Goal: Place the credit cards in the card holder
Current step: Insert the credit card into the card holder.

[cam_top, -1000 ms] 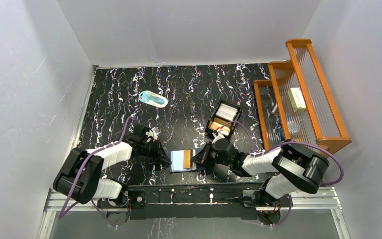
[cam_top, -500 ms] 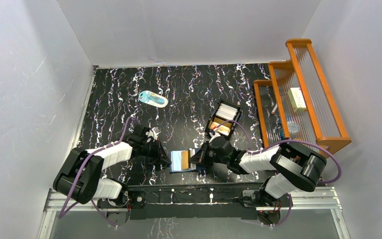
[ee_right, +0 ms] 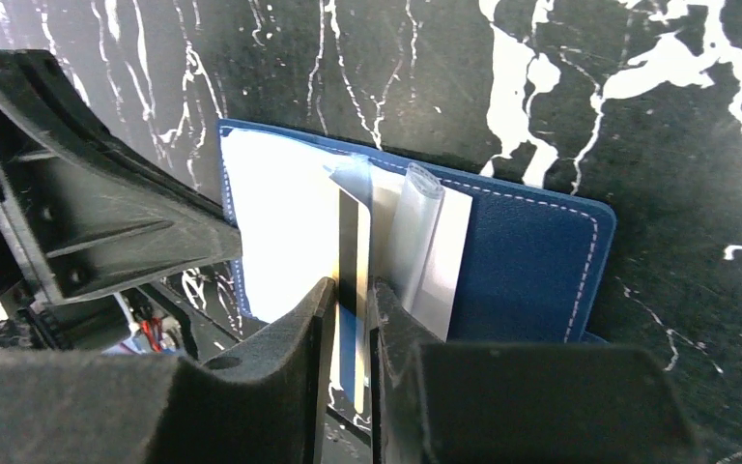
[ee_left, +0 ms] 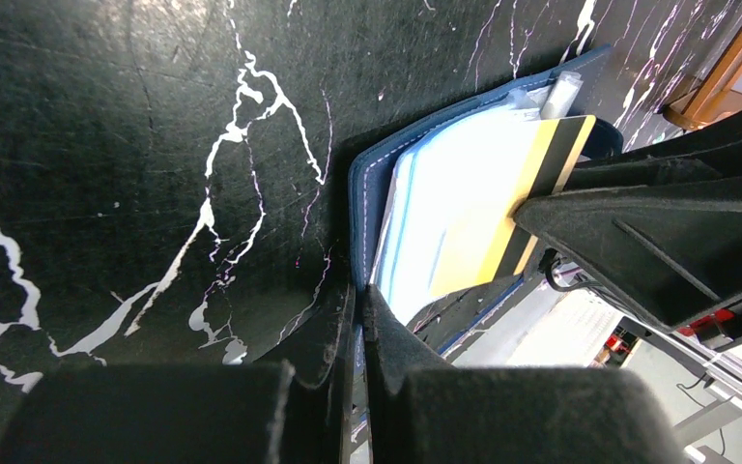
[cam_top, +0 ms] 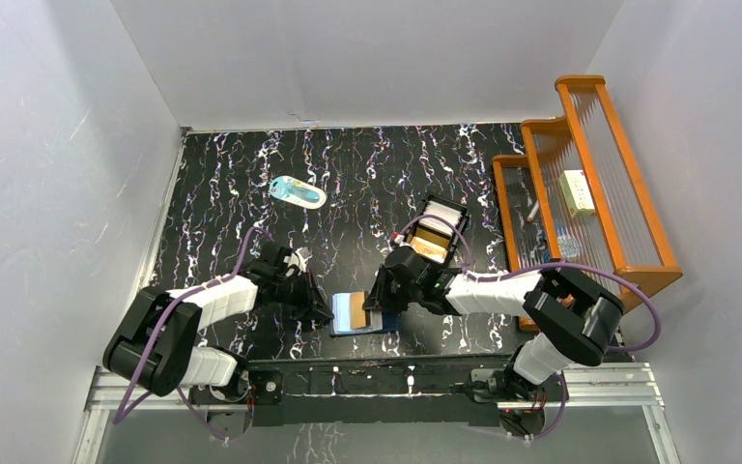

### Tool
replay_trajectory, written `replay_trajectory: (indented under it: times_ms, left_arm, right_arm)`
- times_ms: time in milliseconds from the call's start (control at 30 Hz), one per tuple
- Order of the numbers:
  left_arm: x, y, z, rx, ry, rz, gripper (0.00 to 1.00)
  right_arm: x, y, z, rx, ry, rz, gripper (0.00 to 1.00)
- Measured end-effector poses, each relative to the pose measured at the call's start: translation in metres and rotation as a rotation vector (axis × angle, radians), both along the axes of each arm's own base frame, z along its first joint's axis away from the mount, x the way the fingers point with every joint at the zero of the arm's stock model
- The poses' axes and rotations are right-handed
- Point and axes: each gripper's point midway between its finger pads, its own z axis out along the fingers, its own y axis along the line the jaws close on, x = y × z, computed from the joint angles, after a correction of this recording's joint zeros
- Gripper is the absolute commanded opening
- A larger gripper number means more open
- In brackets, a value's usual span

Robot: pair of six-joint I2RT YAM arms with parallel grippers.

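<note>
Top external view: the card holder (cam_top: 353, 314) lies open at the lower centre of the frame on the black marbled table (cam_top: 367, 164), between the two claws. The left gripper (cam_top: 323, 312) meets its left edge and the right gripper (cam_top: 377, 304) its right side. Only this view shows the black tray (cam_top: 417, 224) holding white and tan cards (cam_top: 442, 217) right of centre, the pale-blue oval item (cam_top: 299, 191) at upper left, and the whole wooden rack (cam_top: 580, 164) along the right edge.

Left wrist view: at bottom centre, the left gripper's fingers are pinched tight on the holder's navy stitched rim. The inside is pale blue, and a golden card (ee_left: 488, 232) with a dark stripe lies slanted across it.

Right wrist view: that card stands edge-on between the right gripper's fingers, which are set narrowly apart. Whether they press it cannot be told. A clear pocket (ee_right: 415, 232) curls up just beside it.
</note>
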Motion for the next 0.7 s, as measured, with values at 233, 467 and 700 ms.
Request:
replay_trajectory:
  times_ms: [233,467,700]
  left_arm:
    - [-0.0005,-0.0005,0.0001,0.0,0.0,-0.003,0.0]
    - [-0.0008,-0.0007,0.0001,0.0,0.0,-0.005,0.0]
    - [-0.0009,-0.0008,0.0001,-0.001,0.0,-0.005,0.0]
  right_arm:
    - [0.0024,-0.0078,-0.0007,-0.085,-0.01,0.009,0.26]
    - [0.0016,-0.0105,-0.0011,-0.112,-0.02,0.021,0.26]
    - [0.0011,-0.0111,-0.0006,-0.121,-0.023,0.021,0.26]
